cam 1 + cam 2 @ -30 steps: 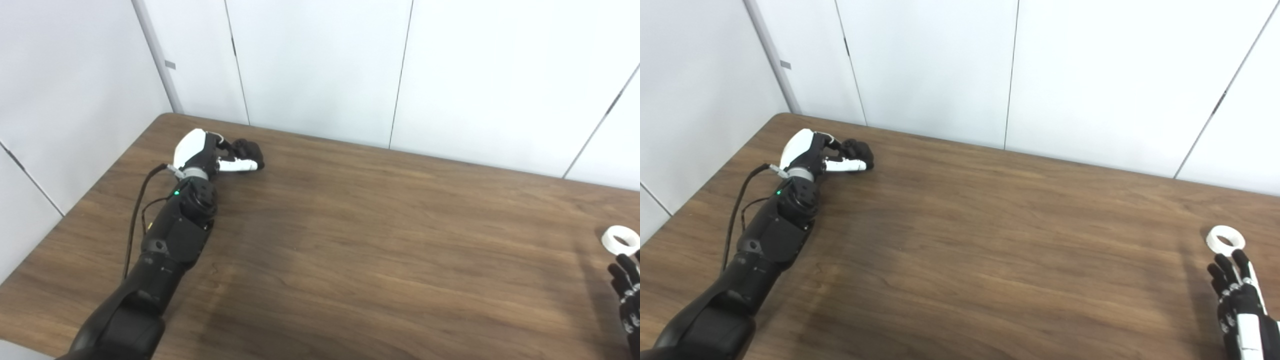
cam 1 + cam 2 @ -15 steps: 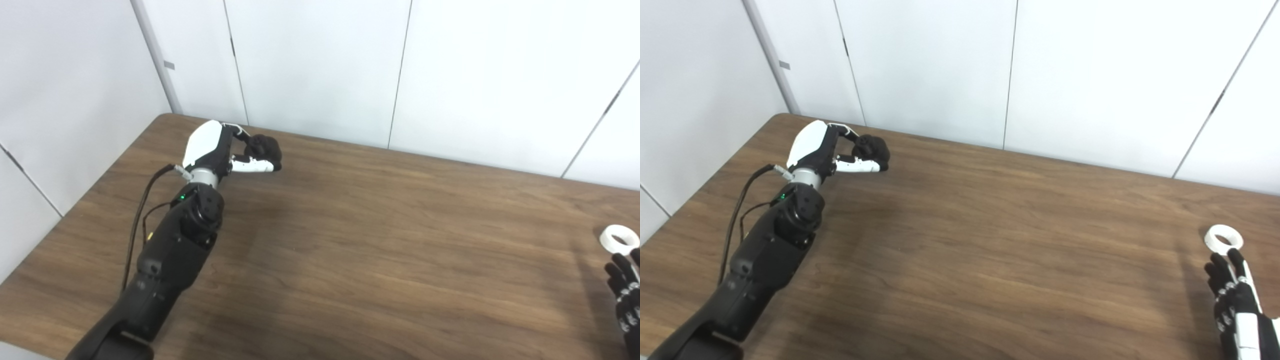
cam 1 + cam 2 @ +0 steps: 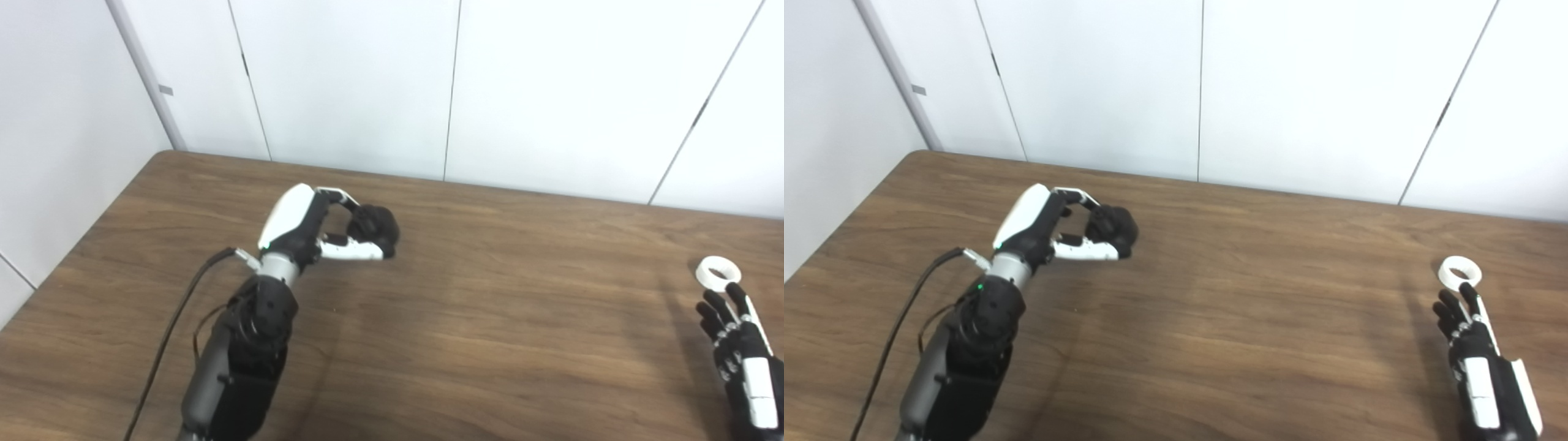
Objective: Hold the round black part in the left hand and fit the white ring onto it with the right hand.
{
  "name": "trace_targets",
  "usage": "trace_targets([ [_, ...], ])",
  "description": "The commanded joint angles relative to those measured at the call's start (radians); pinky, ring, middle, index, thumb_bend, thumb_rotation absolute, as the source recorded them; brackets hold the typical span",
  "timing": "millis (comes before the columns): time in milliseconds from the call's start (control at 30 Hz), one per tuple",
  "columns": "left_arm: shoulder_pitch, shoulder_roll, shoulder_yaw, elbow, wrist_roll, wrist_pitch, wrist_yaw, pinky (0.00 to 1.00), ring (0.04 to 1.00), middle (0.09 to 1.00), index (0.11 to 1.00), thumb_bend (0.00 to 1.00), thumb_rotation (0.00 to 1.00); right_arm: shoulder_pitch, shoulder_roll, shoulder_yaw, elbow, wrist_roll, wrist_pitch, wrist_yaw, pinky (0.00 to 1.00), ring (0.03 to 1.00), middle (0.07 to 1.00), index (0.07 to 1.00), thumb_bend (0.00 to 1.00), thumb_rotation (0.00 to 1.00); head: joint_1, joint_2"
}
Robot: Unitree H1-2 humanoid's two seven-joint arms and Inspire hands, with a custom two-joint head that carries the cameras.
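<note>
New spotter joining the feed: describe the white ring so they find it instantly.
Look at the brown table's right side. Just beyond the right hand's black fingers lies the white ring, flat, small, the only white loose piece there.

The black part (image 3: 375, 224) is a rounded, dark lump held clear of the table, its shape partly hidden by the grip. The white ring (image 3: 718, 272) lies flat on the table far to the right, its hole facing up.
</note>
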Motion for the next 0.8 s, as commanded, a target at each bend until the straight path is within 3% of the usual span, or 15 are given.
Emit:
trace_targets([
  [0, 0.002, -0.011, -0.020, -0.065, 0.035, -0.004, -0.031, 0.83, 0.878, 0.763, 0.485, 0.52, 0.05, 0.063, 0.069, 0.040, 0.045, -0.008, 0.018, -0.019, 0.97, 0.938, 0.946, 0.999, 0.65, 0.92, -0.006, 0.003],
  [100, 0.032, -0.021, -0.065, -0.105, 0.063, -0.005, -0.058, 0.84, 0.870, 0.760, 0.485, 0.52, 0.05, 0.062, 0.081, 0.049, 0.027, -0.027, 0.034, -0.033, 0.96, 0.931, 0.943, 0.999, 0.64, 0.93, -0.023, 0.011],
  [267, 0.074, -0.033, -0.144, -0.131, 0.062, -0.049, -0.030, 0.99, 0.866, 0.749, 0.484, 0.52, 0.05, 0.056, 0.097, 0.062, 0.004, -0.061, 0.068, -0.052, 0.97, 0.926, 0.940, 0.998, 0.63, 0.95, -0.050, 0.025],
  [767, 0.182, -0.068, -0.346, -0.056, 0.171, -0.230, 0.093, 1.00, 0.857, 0.747, 0.484, 0.52, 0.05, 0.055, 0.127, 0.089, -0.055, -0.085, 0.131, -0.073, 1.00, 0.928, 0.948, 1.000, 0.58, 0.97, -0.116, 0.075],
])
